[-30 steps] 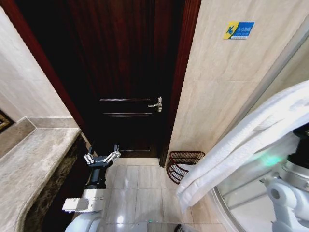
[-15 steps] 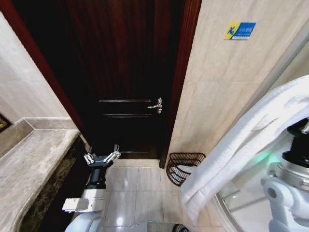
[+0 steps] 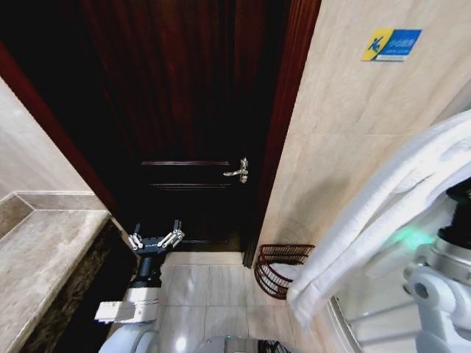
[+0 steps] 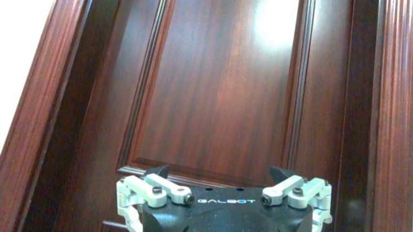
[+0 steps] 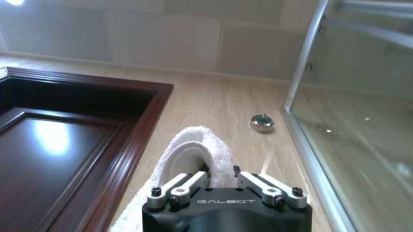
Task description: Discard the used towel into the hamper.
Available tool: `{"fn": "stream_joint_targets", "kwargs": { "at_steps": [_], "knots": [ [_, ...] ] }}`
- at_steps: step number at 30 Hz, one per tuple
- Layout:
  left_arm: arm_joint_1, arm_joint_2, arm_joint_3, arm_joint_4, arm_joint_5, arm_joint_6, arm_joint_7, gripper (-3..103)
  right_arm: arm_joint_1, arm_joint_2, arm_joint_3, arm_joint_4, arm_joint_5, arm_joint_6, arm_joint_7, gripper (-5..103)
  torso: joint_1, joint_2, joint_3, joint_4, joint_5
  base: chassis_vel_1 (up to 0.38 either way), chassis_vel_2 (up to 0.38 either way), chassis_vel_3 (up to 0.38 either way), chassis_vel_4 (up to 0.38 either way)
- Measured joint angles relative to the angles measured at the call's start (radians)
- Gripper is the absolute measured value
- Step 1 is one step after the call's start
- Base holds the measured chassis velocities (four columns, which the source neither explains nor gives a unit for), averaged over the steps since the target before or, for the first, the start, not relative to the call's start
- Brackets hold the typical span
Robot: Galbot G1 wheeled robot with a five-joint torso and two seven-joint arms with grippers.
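Carrying: I have the towel (image 3: pixel 383 220) pinched in the right gripper (image 5: pixel 221 178), its fingers pressed onto a white fold; the free end hangs down at the hamper's right side.
Landmark: the hamper (image 3: pixel 282 269) sits on the floor against the tiled wall, just beside the dark door (image 3: pixel 184 118).
Idle arm: my left gripper (image 3: pixel 155 239) hovers low before the door, on the hamper's other side, fingers spread and empty.
Change: over the last second my head view moved closer to the door, so the whole scene spread outward; the towel's tail now overlaps the hamper's rim.
Meaning: I judge I'm closing in, release not yet due.
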Motion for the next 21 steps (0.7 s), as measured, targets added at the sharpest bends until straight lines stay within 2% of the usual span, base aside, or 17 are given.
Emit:
{"fn": "stream_joint_targets", "kwargs": {
  "at_steps": [3,11,21],
  "knots": [
    [0.0,0.0,0.0,0.0,0.0,0.0,0.0,100,0.043,-0.041,-0.007,-0.043,0.002,-0.007,0.001,8,0.0,0.0,0.0,0.0002,0.0001,-0.035,0.041,0.028,-0.039],
    [0.0,0.0,0.0,0.0,0.0,0.0,0.0,100,0.112,-0.086,-0.026,-0.115,-0.004,-0.044,0.009,8,-0.001,0.0,0.0,0.0,0.0,0.0,0.0,0.0,0.0],
    [0.0,0.0,0.0,0.0,0.0,0.0,0.0,100,0.275,-0.172,-0.069,-0.222,0.001,-0.068,0.011,8,0.0,0.0,0.0,0.0001,-0.0002,0.0,0.0,0.0,0.0]
  ]
}}
